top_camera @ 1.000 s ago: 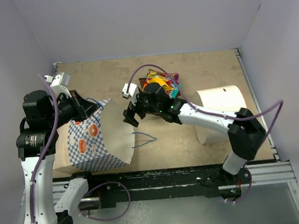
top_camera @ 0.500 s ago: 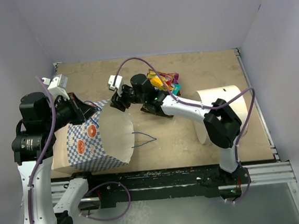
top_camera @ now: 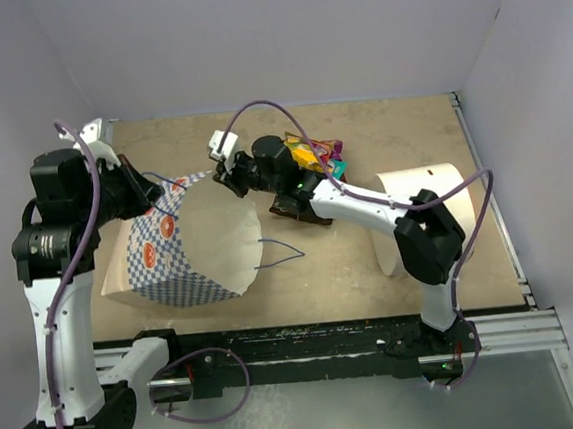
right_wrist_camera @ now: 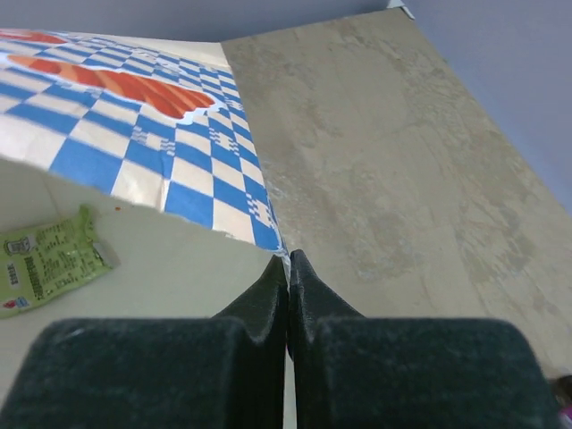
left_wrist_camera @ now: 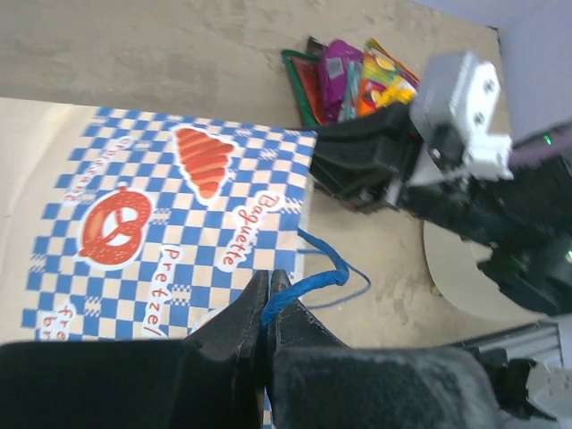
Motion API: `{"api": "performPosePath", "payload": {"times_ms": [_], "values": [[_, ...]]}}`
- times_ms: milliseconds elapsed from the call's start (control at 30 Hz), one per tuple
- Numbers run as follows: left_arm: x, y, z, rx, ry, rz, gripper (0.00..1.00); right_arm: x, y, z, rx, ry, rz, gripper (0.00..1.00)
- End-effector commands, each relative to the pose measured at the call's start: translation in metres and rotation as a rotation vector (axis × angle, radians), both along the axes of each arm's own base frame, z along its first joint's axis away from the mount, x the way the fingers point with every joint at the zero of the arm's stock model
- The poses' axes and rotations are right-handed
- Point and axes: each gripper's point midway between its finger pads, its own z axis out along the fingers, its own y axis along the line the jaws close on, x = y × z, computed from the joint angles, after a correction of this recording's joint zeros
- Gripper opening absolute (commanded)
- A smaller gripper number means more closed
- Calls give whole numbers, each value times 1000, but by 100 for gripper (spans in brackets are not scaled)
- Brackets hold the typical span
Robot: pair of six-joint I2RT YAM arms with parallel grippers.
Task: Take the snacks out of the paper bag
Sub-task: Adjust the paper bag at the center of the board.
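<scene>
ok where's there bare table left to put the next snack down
Bare table at the far right corner, between the snack pile, the white cylinder and the back wall. Also the near strip between paper bag and cylinder. Crowded where the right hand grips the bag rim beside the pile.

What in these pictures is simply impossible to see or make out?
- Top view: the right arm covers part of the snack pile, so its packets cannot be counted.
- Right wrist view: the green packet inside the paper bag runs off the left edge; its print is too small to read.
- Top and left wrist views: the bag's walls hide most of its inside.
</scene>
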Motion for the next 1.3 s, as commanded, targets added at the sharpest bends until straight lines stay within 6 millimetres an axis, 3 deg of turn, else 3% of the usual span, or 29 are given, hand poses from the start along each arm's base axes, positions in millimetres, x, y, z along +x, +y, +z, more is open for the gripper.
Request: {"api": "performPosePath", "payload": {"times_ms": [0, 167, 300, 400, 600, 733, 833, 900, 967, 1100, 1267], "values": [[30, 19, 31, 87, -105, 78, 0, 15, -30, 72, 123, -124, -163, 0], [51, 24, 51, 123, -166, 83, 0, -4, -43, 71, 152, -84, -177, 0], [52, 22, 42, 126, -152, 62, 0, -29, -50, 60, 143, -48, -138, 0], [40, 16, 20, 105, -101, 35, 0, -49, -56, 47, 124, -11, -101, 0], [-8, -8, -14, -18, -27, -50, 0, -69, -73, 16, 70, 47, -85, 2], [-31, -24, -29, -114, 4, -93, 0, -81, -79, 6, 19, 40, -39, 20], [-38, -32, -30, -174, 2, -114, 0, -84, -88, 2, -70, -16, -7, 43], [-40, -37, -29, -198, -10, -138, 0, -87, -94, -4, -187, -70, 50, 53], [-40, -38, -29, -195, -12, -146, 0, -90, -102, -3, -264, -109, 80, 59], [-40, -35, -30, -163, -9, -152, 0, -95, -115, 19, -292, -264, 118, 72], [-37, -35, -27, -164, -21, -152, 0, -122, -126, 41, -278, -377, 232, 77]]}}
